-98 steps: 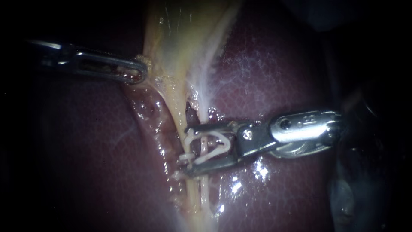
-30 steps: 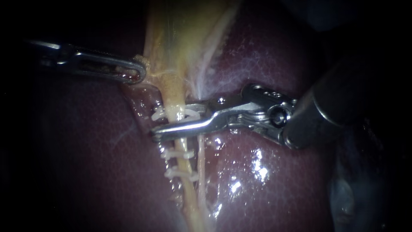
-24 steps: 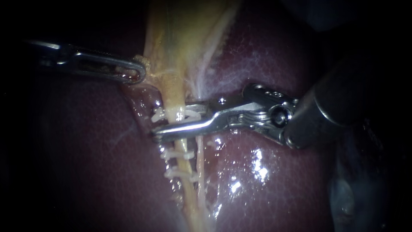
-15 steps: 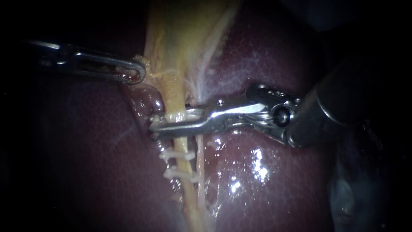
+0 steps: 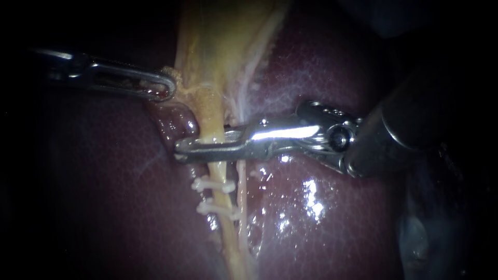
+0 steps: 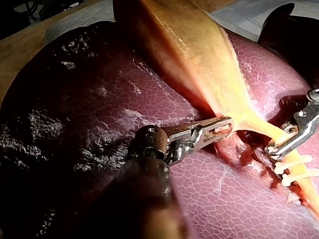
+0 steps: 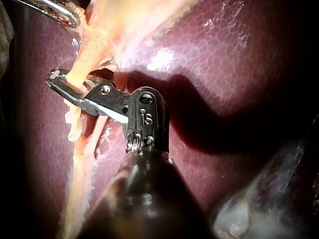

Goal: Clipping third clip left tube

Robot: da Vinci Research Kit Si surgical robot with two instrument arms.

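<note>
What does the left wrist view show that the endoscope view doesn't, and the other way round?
Only the left wrist view: a brown bench top and pale cloth beyond the dark red liver, and the left instrument's dark shaft. Only the endoscope view: the right instrument's dark shaft and a thin pale tube beside the clipped one. Both: left jaws shut on the yellow gallbladder's edge, right jaws shut on the yellow left tube, two white clips on it.
</note>
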